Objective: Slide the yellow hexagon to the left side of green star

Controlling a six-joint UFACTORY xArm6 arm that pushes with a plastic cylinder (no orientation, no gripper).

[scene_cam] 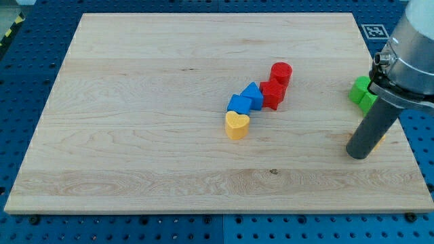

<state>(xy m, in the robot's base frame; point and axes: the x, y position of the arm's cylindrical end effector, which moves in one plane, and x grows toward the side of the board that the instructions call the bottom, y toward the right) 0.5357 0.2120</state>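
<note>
Now — my tip (359,154) right of board (135,102) | below green blocks (361,93)

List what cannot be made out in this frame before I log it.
- Yellow hexagon: camera view, only a sliver shows behind the rod; shape unconfirmed.
- Green blocks: partly covered by the arm; star shape unclear.
- My tip: shown, but contact with the yellow piece is hidden.
</note>
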